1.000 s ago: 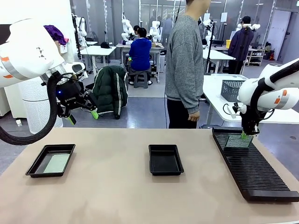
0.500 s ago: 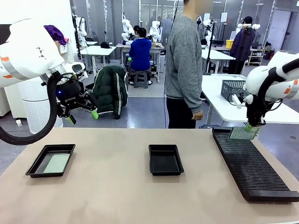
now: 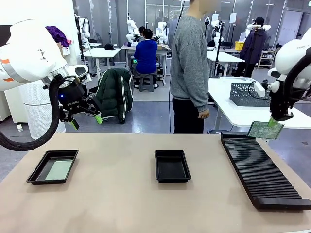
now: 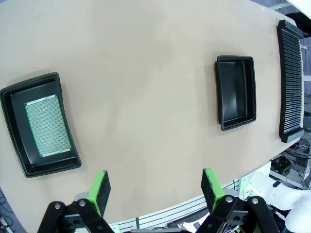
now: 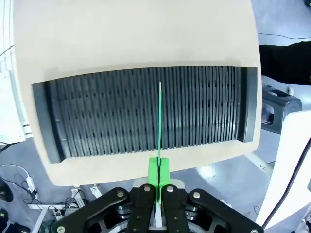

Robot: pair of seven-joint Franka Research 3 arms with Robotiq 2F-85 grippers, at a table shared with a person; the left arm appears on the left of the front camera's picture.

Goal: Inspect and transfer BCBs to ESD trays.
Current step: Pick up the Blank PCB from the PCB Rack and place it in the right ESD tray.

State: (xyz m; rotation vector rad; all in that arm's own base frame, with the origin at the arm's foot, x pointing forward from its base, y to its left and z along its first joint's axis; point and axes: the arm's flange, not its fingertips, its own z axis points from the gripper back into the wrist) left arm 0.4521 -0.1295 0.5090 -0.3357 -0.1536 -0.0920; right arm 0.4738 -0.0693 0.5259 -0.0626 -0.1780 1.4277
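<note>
My right gripper is shut on a green BCB, which hangs in the air above the far end of the black slotted rack. The right wrist view shows this BCB edge-on, pinched between the green fingertips, high over the rack. Another BCB lies flat in the left ESD tray; the left wrist view shows this BCB in its tray. A second ESD tray sits mid-table. My left gripper hovers open, high above the left tray.
A person in a grey sweater stands at the table's far side, one hand hanging down. The long rack runs along the right edge of the table. Bare tabletop lies between the trays and in front of them.
My right gripper has lifted the BCB up out of the rack and carried it to the right and higher. The left arm has stayed still.
</note>
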